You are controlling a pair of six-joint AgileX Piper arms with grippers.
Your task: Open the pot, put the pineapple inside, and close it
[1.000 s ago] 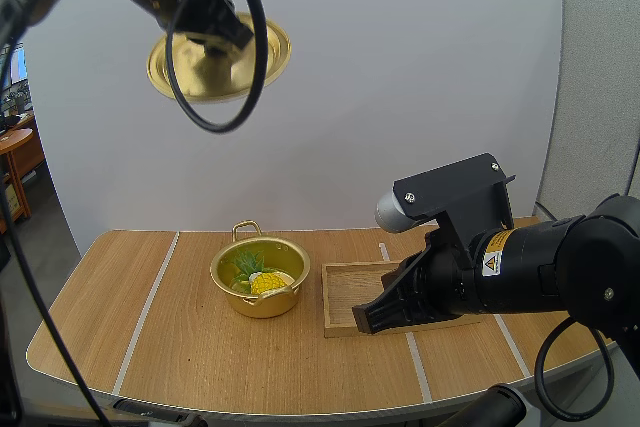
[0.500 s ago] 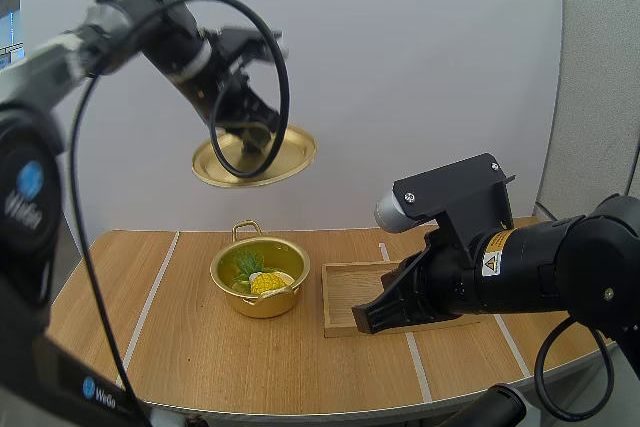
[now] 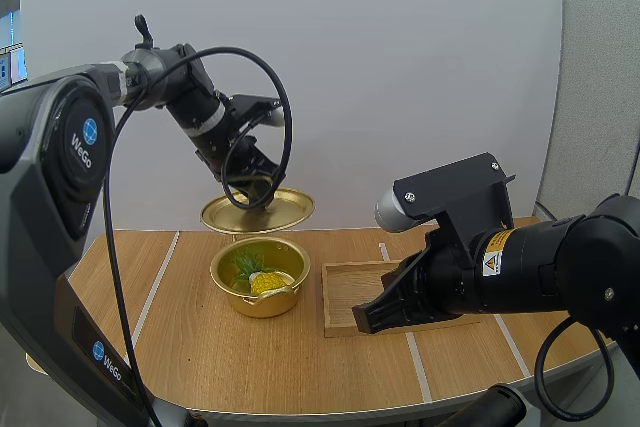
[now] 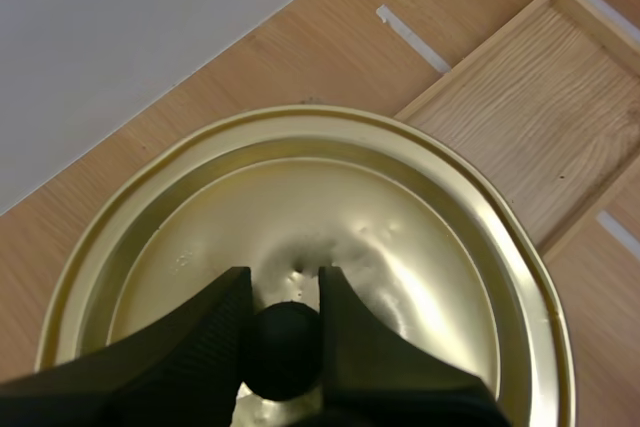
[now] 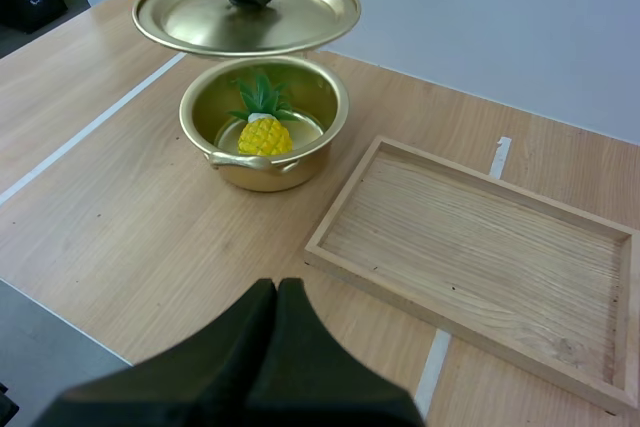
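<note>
Your left jaws pinch the black knob (image 4: 283, 347) at the centre of the gold lid (image 3: 258, 211), which is why the lid hangs level instead of tipping. It hovers just above the pot (image 3: 265, 304), apart from the rim and roughly over the opening, so a short, straight descent looks like what closing calls for. The pineapple (image 5: 263, 132) is already inside the pot, resting on the bottom with its green leaves toward the back wall. I judge it sits low enough for the lid to clear it. Your right jaws are pressed together on nothing and hang well above the table (image 3: 190, 347), on the side where the wooden tray (image 5: 470, 247) is; parked there, they are out of the lid's path. By count you have one pot, one lid, one pineapple, one tray with nothing in it, and two arms. Opening and loading look done; only seating the lid is left. If the lid comes down off-centre, its edge could catch the rim and nudge the pot.
</note>
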